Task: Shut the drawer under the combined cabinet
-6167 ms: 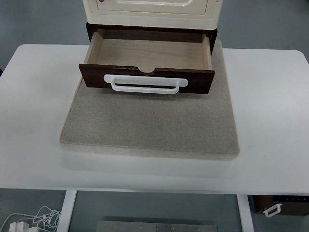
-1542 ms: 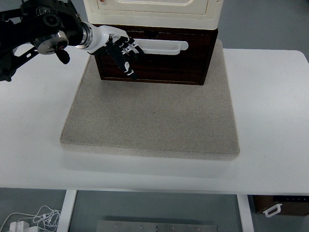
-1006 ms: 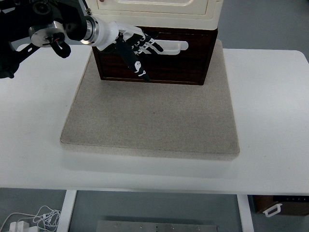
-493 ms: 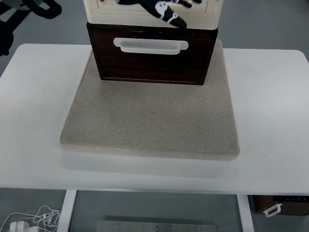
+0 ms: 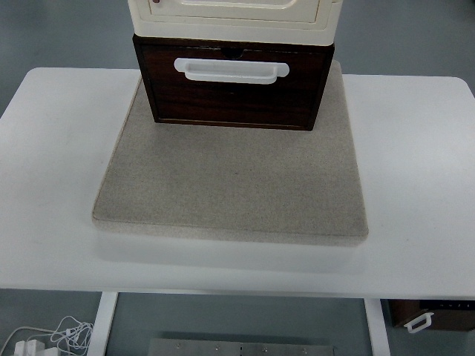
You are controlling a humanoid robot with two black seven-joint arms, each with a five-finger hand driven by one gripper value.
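The white worktop [image 5: 415,163] carries a grey mat [image 5: 230,185]. At the mat's far edge stands the combined cabinet [image 5: 231,15]; beneath its cream upper unit, the dark wooden drawer [image 5: 234,93] sits flush, apparently shut. Rigid, likely free-sliding: push its flat front below the white handle [image 5: 231,70]. No robot hand is in view; state cannot be told

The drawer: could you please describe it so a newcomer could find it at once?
On the white table lies a grey mat, and at its far edge stands a cabinet. The drawer is the dark brown front beneath the cream upper unit, pushed in, with a wide white handle.
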